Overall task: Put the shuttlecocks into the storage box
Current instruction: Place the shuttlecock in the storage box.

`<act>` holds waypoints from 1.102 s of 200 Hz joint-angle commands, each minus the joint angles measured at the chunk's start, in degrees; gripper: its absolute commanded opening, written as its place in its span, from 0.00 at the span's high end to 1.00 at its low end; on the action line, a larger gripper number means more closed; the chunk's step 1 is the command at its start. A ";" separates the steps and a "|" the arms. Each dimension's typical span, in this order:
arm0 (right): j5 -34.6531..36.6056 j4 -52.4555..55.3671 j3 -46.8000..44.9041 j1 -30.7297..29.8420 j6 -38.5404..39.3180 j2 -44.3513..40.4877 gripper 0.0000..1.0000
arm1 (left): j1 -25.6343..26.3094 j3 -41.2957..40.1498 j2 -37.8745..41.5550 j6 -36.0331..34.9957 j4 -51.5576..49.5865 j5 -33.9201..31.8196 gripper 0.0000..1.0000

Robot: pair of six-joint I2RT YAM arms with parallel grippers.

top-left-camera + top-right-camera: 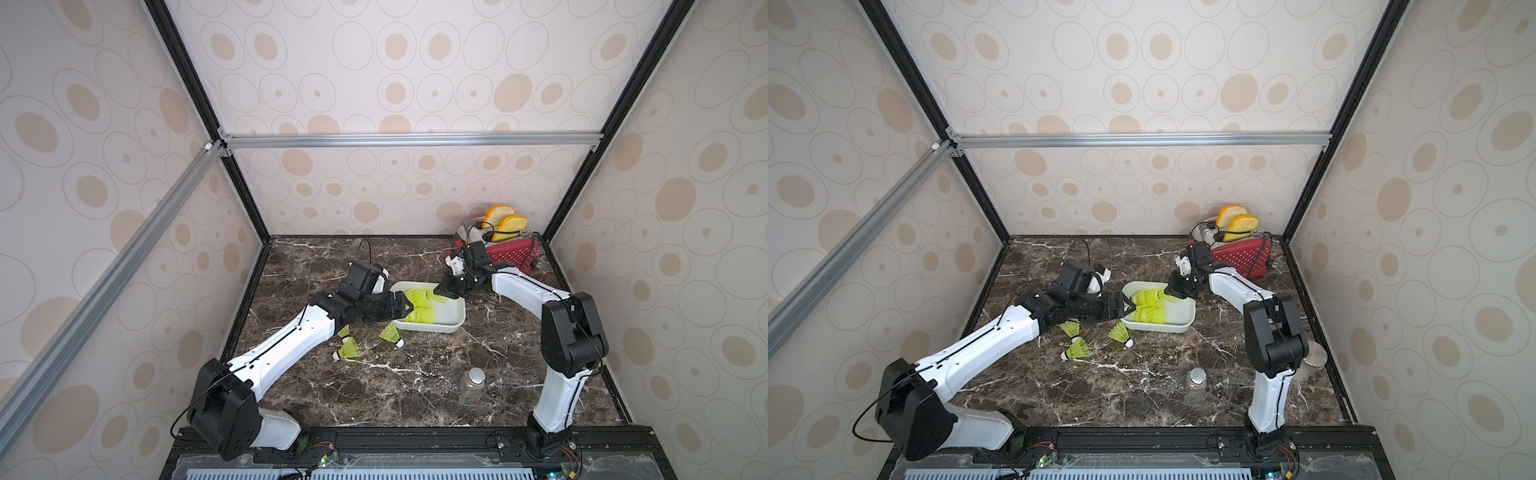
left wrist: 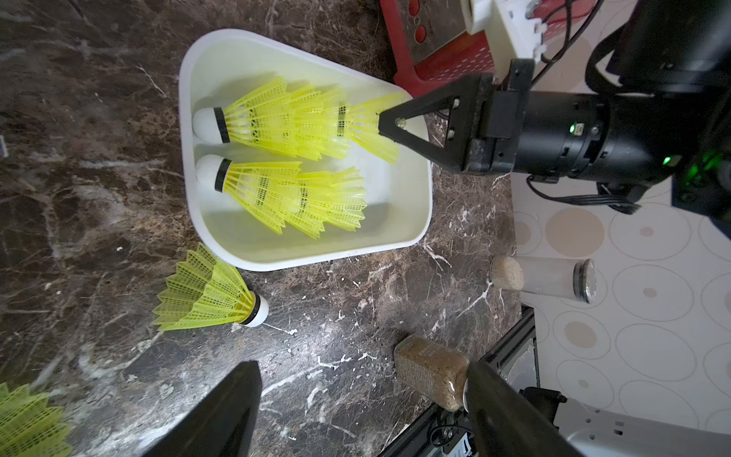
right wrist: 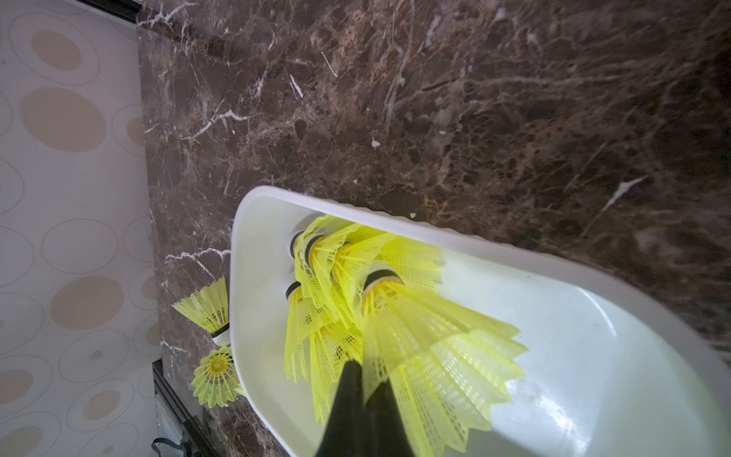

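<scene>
My right tool (image 3: 354, 368) sits closest in its wrist view, its two black fingers pressed together on the skirt rim of the pinched shuttlecock (image 3: 419, 340). That shuttlecock hangs tip-first ahead of the tool, over the storage box (image 3: 593, 273). Its head is tucked into the back of a nested row (image 2: 285, 118) of shuttlecocks lying in the box. A second nested row (image 2: 292, 198) lies alongside, and both rows point their white tips away from my right tool.

My left tool (image 1: 406, 307) faces it from the box end where those tips lie. Its fingers are spread wide and have hold of nothing.

Three loose shuttlecocks (image 1: 390, 334) lie on the surface (image 1: 374, 395) outside the box, on my left tool's side. One is just beside the box wall, one (image 1: 347, 349) is further back along my left arm, and one (image 1: 344, 331) is half hidden under that arm.

Behind my right tool stands the red toaster (image 1: 511, 251) with bread slices (image 1: 505, 224). A clear jar (image 1: 473, 384) stands well apart from both tools
</scene>
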State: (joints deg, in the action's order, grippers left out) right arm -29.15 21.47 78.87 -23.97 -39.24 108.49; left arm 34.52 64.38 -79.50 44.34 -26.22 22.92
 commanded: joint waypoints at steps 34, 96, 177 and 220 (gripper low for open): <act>-4.84 -6.60 -1.35 0.33 -4.74 2.68 1.00 | 0.46 0.04 1.28 0.14 -0.17 0.11 0.16; -7.36 -7.52 -0.81 0.24 -5.44 5.21 1.00 | 0.46 0.04 1.55 0.13 -0.54 0.11 0.16; -8.87 -9.78 -0.91 0.27 -7.16 6.82 1.00 | 0.41 -0.13 1.72 0.31 -0.61 0.02 0.16; -8.12 -9.55 -1.33 0.24 -6.93 6.30 0.67 | 0.46 0.04 1.56 0.27 -0.67 0.20 0.16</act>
State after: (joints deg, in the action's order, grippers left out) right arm -37.39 12.12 78.35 -23.97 -46.41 114.52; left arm 34.52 64.20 -79.29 44.34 -26.24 22.92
